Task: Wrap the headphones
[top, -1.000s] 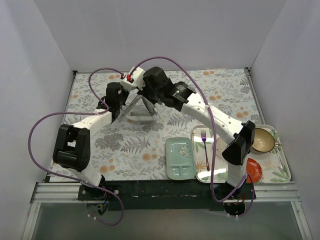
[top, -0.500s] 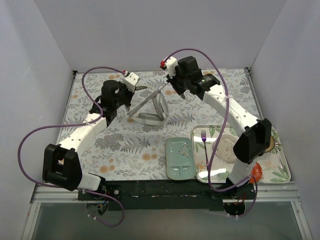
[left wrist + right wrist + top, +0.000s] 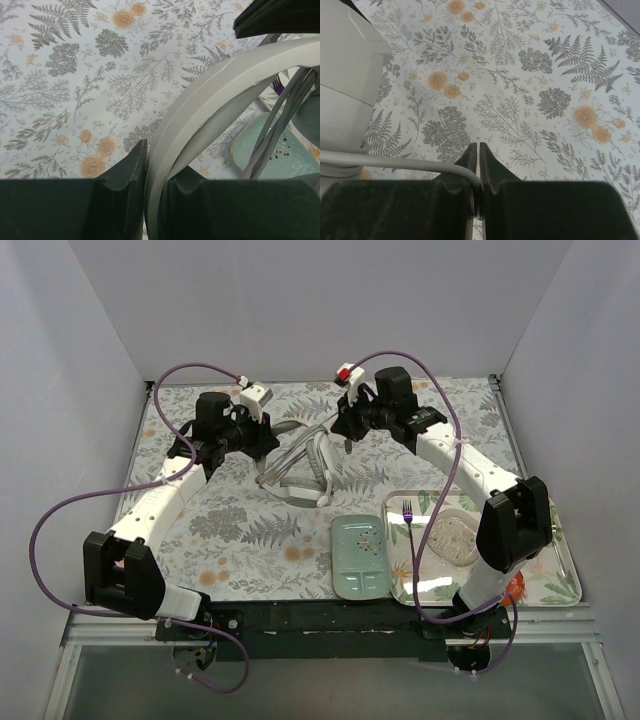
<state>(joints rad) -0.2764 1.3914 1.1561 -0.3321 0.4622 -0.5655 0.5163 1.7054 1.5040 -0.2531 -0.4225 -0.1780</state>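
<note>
No text, label, brand, number or sign can be read in any of the three views.
</note>
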